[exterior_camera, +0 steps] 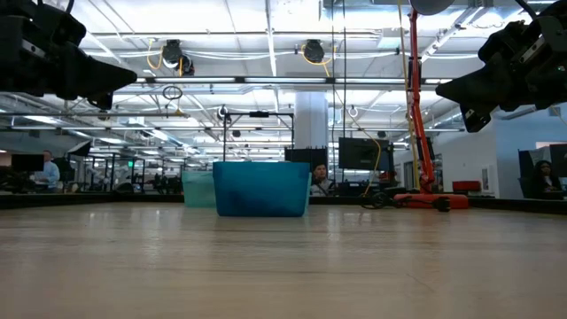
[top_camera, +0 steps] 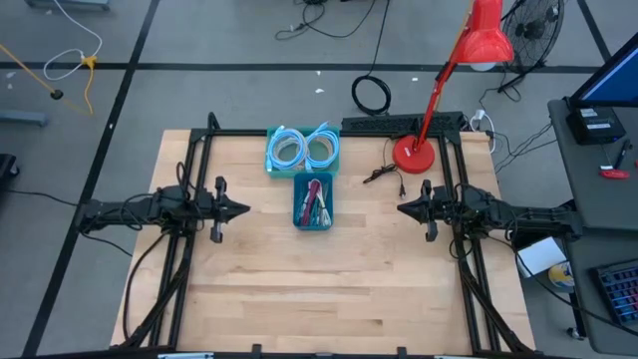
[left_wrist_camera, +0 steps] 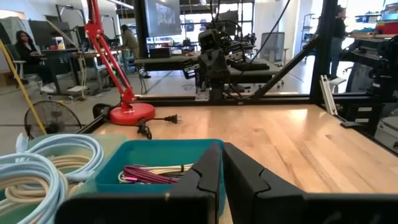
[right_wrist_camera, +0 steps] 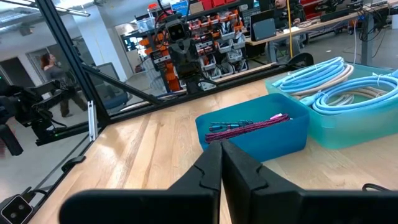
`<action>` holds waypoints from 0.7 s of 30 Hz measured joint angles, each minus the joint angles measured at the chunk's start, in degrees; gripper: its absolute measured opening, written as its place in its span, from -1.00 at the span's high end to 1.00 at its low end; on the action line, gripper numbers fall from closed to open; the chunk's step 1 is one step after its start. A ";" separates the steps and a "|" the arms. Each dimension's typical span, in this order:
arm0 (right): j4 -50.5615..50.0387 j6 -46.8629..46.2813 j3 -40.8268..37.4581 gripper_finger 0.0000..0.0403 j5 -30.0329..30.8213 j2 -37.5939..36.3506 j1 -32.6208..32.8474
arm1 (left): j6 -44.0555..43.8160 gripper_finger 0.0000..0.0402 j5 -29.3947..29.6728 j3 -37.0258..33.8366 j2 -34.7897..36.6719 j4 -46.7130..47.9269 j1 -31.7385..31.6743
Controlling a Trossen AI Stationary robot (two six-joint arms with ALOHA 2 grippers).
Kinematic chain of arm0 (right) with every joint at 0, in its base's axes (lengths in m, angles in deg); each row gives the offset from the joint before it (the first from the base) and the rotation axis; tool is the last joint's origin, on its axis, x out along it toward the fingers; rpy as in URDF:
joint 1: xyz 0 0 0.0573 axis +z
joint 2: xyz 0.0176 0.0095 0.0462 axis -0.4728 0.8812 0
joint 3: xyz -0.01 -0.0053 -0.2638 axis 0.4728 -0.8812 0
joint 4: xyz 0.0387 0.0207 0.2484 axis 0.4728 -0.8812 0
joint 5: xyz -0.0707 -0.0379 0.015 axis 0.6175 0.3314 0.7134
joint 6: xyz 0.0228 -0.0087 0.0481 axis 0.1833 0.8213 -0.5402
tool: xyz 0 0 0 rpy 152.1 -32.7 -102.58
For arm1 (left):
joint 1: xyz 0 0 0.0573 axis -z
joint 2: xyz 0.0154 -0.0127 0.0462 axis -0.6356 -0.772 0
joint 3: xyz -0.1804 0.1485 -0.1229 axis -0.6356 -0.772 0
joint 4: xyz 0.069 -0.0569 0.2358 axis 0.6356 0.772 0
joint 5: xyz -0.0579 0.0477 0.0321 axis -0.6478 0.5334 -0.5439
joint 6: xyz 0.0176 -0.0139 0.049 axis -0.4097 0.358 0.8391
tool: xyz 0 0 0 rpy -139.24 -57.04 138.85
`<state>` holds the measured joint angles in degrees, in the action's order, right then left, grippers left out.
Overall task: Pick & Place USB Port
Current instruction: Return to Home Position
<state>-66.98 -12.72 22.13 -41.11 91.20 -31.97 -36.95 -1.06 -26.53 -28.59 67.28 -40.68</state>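
Left arm sits over the left side of the table (top_camera: 319,289). The left gripper (top_camera: 245,209) points inward at the middle and hangs clear of the wood. On my left wrist cam its fingers (left_wrist_camera: 208,171) are pressed together with only a hairline between them, and nothing is in them.

At mid-table toward the far edge I see the green bin (top_camera: 268,152), holding light-blue and white cable coils (top_camera: 289,150). The blue bin (top_camera: 312,228) sits right in front of it, nearer the centre. The two bins touch. The task item is in the blue bin: red and magenta braided cables (top_camera: 315,199), lying loose along its length. I can't make out any connector from here.

Right of the bins, a black plug (top_camera: 384,175) and its short lead lie on the wood, just beside the red lamp (top_camera: 413,155) base.

Right arm mirrors the left, over the right side. The right gripper (top_camera: 402,208) faces the blue bin, well apart from it and up off the table. Its fingers (right_wrist_camera: 239,168) are closed tip to tip and hold nothing.
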 joint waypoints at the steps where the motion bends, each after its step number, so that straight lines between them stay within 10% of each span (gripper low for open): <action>1: 0.00 0.00 0.01 1.00 0.00 -0.01 0.00 | -0.01 0.88 0.01 0.00 0.00 -0.01 0.00; 21: 0.00 0.00 0.01 1.00 0.00 -0.01 0.00 | 0.10 0.87 0.11 0.00 0.00 -0.02 0.00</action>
<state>-66.98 -12.72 22.14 -41.11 91.19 -31.97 -36.85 -0.94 -26.53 -28.59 67.26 -40.68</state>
